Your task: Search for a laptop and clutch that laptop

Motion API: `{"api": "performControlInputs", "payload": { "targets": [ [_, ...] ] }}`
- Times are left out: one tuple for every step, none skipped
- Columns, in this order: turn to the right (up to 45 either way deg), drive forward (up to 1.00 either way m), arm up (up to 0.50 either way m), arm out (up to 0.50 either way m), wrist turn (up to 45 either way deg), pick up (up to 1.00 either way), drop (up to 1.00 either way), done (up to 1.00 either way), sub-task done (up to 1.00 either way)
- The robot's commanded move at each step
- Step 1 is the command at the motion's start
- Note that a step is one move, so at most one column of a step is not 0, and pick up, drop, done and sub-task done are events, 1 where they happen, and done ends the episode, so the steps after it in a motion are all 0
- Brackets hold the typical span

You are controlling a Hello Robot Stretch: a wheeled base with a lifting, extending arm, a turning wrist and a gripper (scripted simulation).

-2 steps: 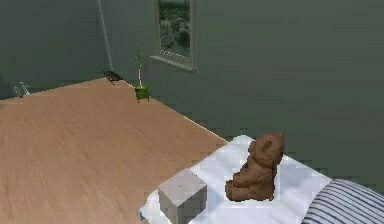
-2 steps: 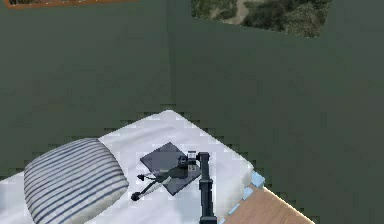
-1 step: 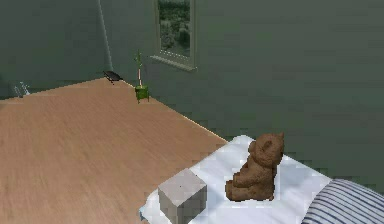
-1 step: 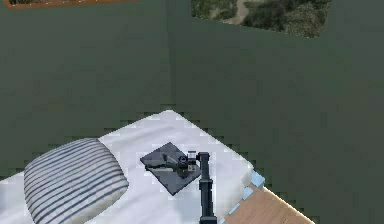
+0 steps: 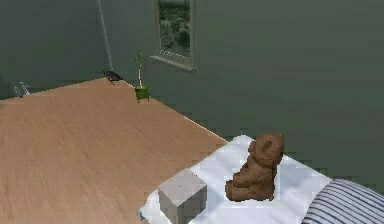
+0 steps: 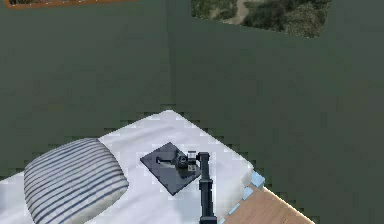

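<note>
Technician: What form does the arm (image 6: 206,196) take?
Manual: A dark, straight, square-section bar, uniform in colour.
Technician: And its far end?
Manual: Small pale marker squares (image 6: 192,156). Beside them is the hand (image 6: 181,163), a dark body carrying two thin fingers (image 6: 175,166).

A bedroom in a simulated home

A bed (image 5: 300,188) with a white sheet stands in a corner of dark green walls (image 5: 290,70), with 1 striped pillow (image 6: 72,180) lying on it and a brown teddy bear (image 5: 256,170) sitting on the cover near a small grey box (image 5: 182,196) — plain marks of a room for sleeping. A warm wooden floor (image 5: 90,140), a framed window (image 5: 174,30) looking out on greenery, and what seems to be a small potted plant (image 5: 142,82) by the far wall — too small to be sure — give it a domestic look.
</note>
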Motion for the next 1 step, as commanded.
{"api": "performControlInputs", "payload": {
  "targets": [
    [0.0, 0.00, -0.30, 0.00, 0.0, 0.00, 0.00, 0.00, 0.00]
  ]
}}
